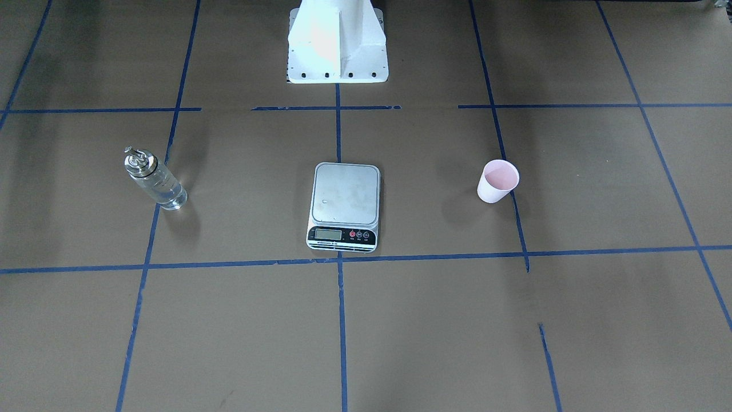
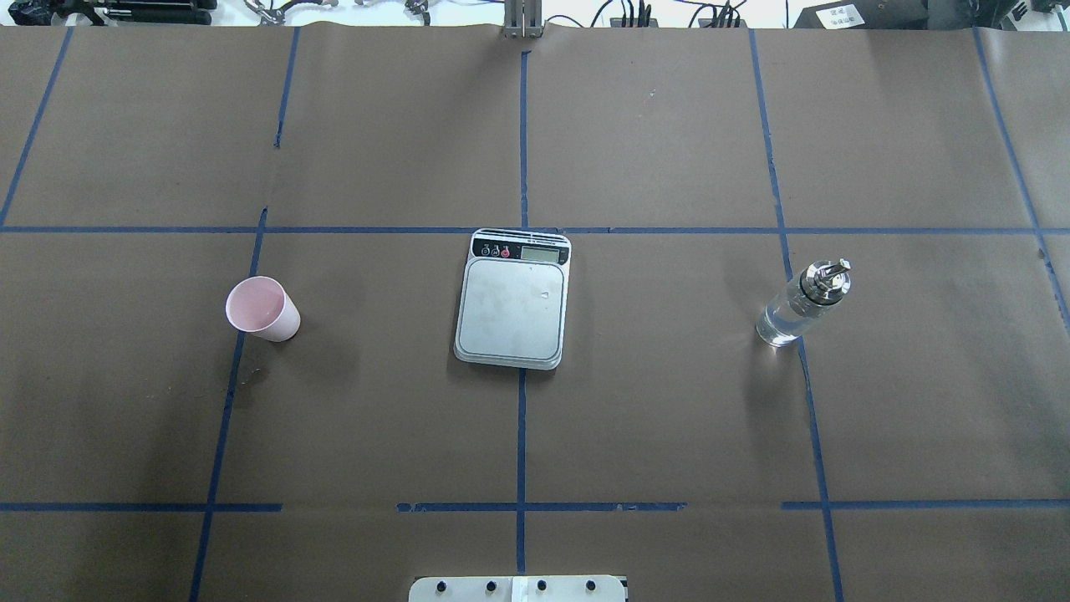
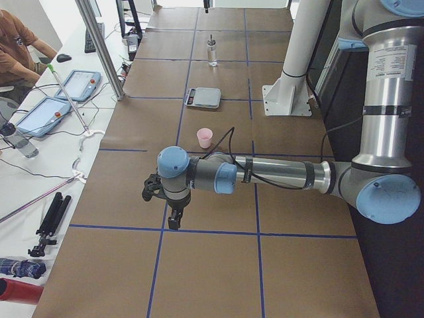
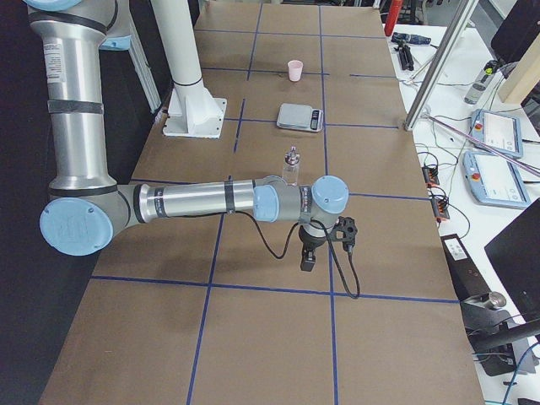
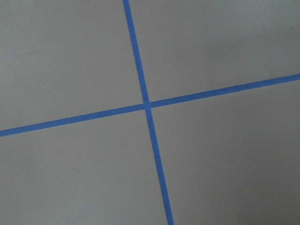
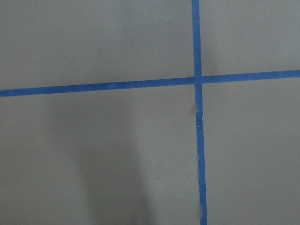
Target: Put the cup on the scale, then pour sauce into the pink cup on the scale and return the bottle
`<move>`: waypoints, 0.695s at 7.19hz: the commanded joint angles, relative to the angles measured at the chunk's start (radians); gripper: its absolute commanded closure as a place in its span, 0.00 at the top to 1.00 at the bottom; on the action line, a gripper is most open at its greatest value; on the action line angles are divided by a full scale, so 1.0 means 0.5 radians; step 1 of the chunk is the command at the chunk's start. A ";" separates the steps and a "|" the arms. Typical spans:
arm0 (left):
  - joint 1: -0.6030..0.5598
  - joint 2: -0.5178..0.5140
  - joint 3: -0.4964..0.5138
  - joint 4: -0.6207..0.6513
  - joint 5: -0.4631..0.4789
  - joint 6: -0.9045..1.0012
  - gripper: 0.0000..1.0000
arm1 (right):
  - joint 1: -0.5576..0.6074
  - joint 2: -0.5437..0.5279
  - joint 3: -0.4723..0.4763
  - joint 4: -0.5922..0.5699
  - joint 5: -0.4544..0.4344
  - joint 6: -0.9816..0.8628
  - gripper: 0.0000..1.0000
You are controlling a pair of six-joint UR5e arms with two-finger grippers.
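The pale pink cup [image 1: 497,180] stands upright on the brown table on the robot's left side, apart from the scale [image 1: 345,206]; it also shows in the overhead view [image 2: 263,309]. The scale [image 2: 512,299] lies at the table's middle with a bare platform. The glass bottle [image 2: 802,305] with clear sauce [image 2: 782,324] stands on the robot's right side [image 1: 154,180]. My left gripper [image 3: 173,217] hangs over the table's left end, well away from the cup [image 3: 205,138]. My right gripper [image 4: 308,260] hangs near the right end, beyond the bottle [image 4: 291,164]. I cannot tell whether either is open or shut.
The white robot pedestal [image 1: 337,43] stands behind the scale. Blue tape lines grid the brown table cover. An aluminium post [image 3: 99,46] and an operators' desk with tablets [image 3: 66,93] run along the far edge. Both wrist views show only table and tape.
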State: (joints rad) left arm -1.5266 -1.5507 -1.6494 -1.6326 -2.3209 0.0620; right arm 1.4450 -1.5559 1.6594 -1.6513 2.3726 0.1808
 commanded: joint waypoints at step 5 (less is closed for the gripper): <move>0.007 -0.040 -0.134 -0.002 -0.113 -0.029 1.00 | 0.000 -0.021 0.040 0.005 0.010 0.025 1.00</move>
State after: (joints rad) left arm -1.5244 -1.5563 -1.7165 -1.6335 -2.3704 0.0498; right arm 1.4450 -1.5655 1.6713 -1.6496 2.3752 0.1941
